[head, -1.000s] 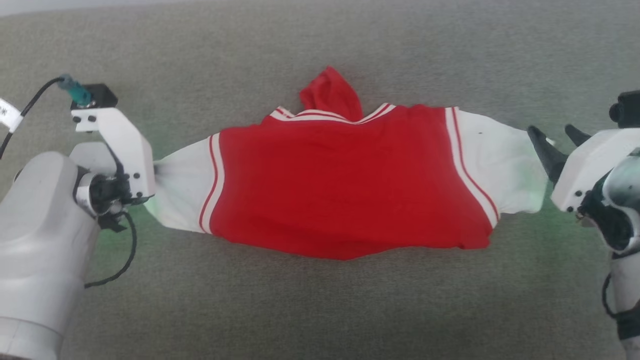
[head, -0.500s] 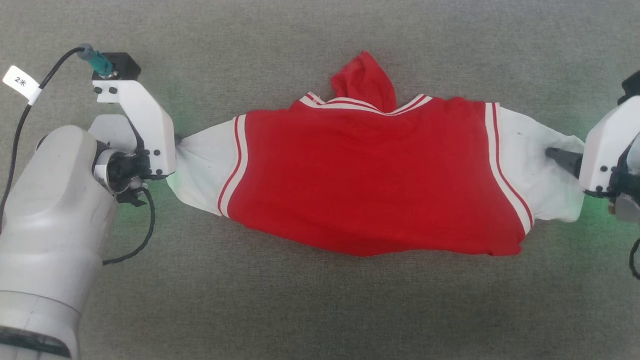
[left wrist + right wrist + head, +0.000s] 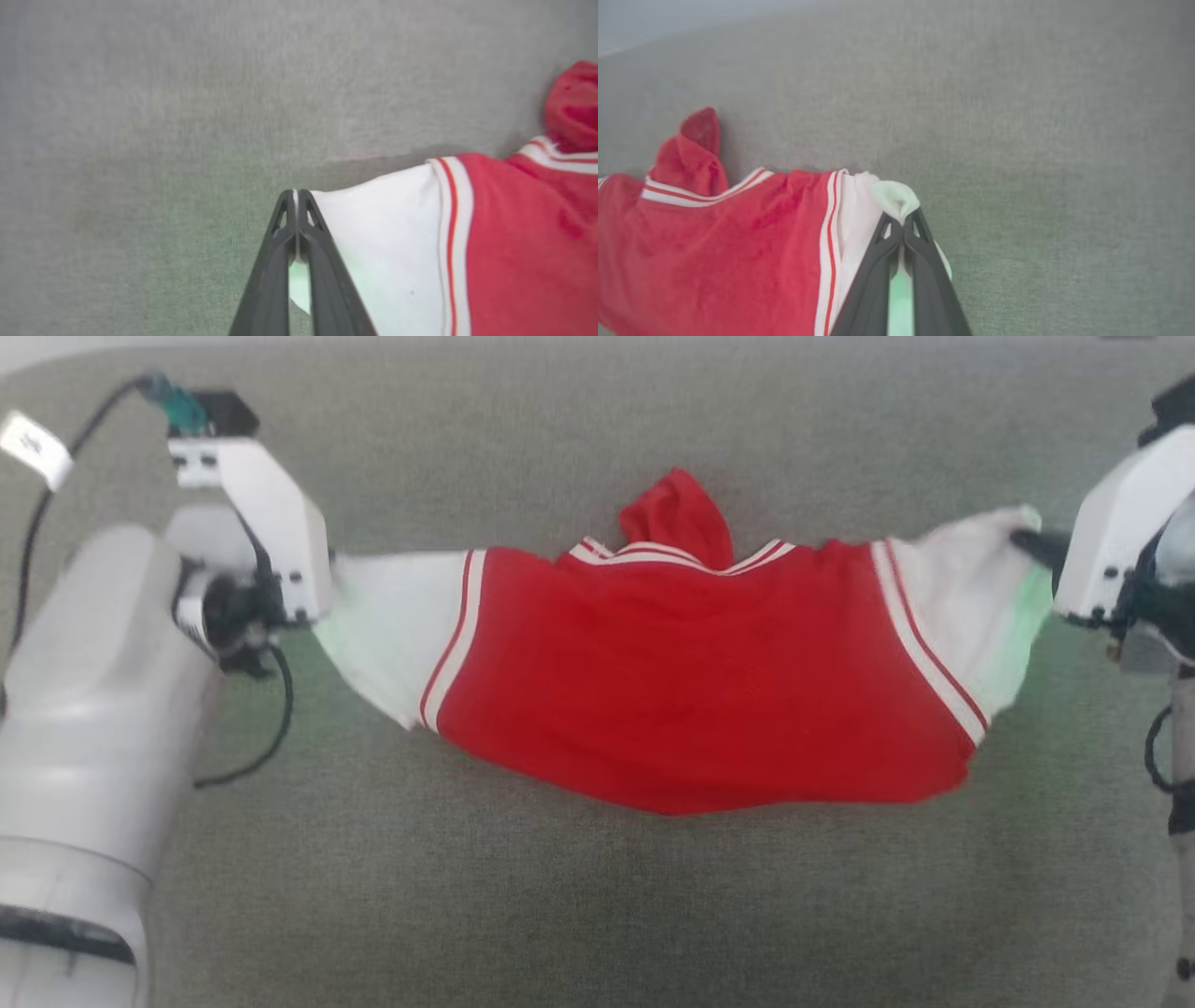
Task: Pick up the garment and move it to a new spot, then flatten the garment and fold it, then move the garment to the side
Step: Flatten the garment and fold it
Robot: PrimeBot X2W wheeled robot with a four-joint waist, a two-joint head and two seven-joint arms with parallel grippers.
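the right gripper (image 3: 903,223), open a second ago, now pinches one white sleeve of the red striped-trim jersey t-shirt (image 3: 691,691), the left gripper (image 3: 295,196) clamped on the other, to lift it off the grey fabric surface (image 3: 597,915).

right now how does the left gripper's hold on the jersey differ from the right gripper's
The left gripper pinches the left sleeve at its edge, cloth smooth; the right gripper has a bunched tuft of the right sleeve poking past its fingers. In the head view the left sleeve runs nearly level; the right sleeve slants up toward its gripper. Shared: both are shut on white sleeves, the garment stretched between them.
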